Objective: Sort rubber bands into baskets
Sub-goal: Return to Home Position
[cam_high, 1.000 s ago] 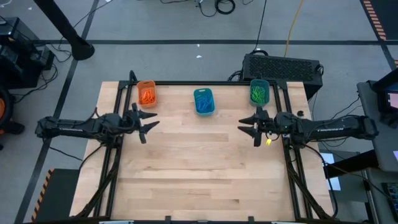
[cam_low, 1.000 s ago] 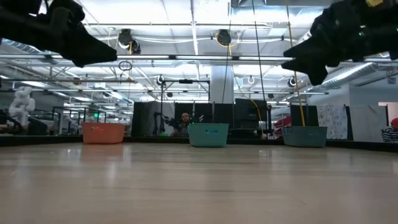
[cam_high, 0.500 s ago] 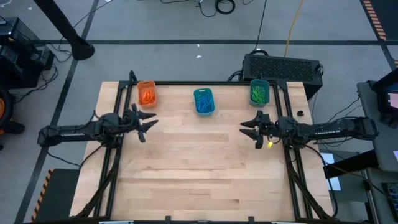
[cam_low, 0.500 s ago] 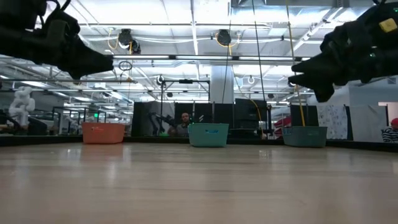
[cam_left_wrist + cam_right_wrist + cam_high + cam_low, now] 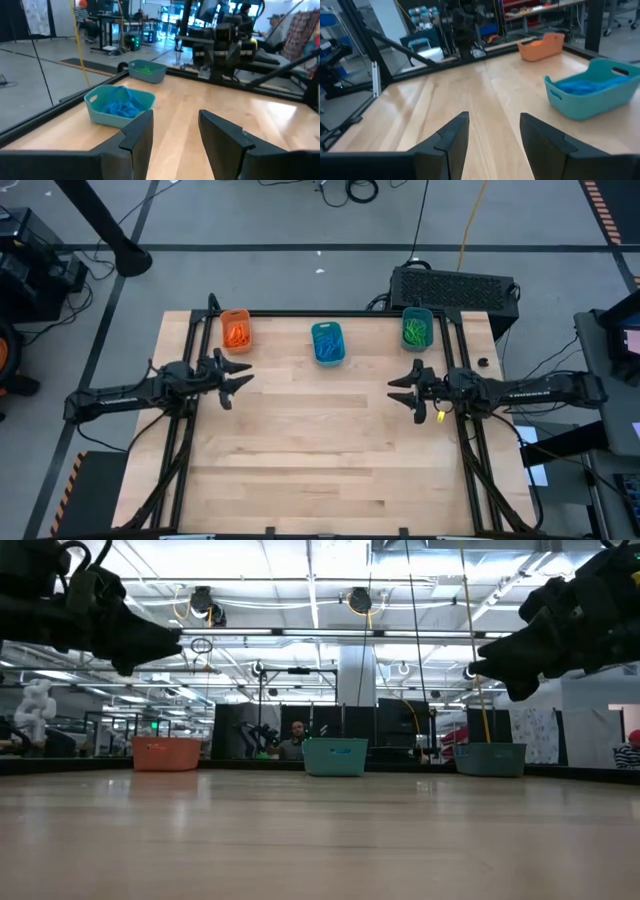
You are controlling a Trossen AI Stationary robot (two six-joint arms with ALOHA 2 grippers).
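Both arms hang up off the wooden surface (image 5: 320,450), one along each side, pointing in toward each other. The left gripper (image 5: 175,115) sits over the left side, near the orange basket (image 5: 166,754) but clear of it. Its fingers (image 5: 137,132) are spread apart with nothing between them. Same story for the right gripper (image 5: 494,115) on the opposite side: released, empty, and hovering close to the right-hand teal basket (image 5: 490,759) without touching it. From the low camera we see both of them well above the wood.

The three baskets stand in a row along the far edge, well apart from each other. The orange bands (image 5: 237,334) are piled in the orange basket at the left. The blue bands (image 5: 328,346) are in the middle teal basket (image 5: 335,756), and the green bands (image 5: 416,332) are in the right-hand one. We can't spot any loose bands on the bare wood in the overhead shot, though they're tiny, so take that with a grain of salt.

A black box (image 5: 455,287) sits just behind the far right corner. There's a person (image 5: 296,735) way back in the room beyond the middle basket.
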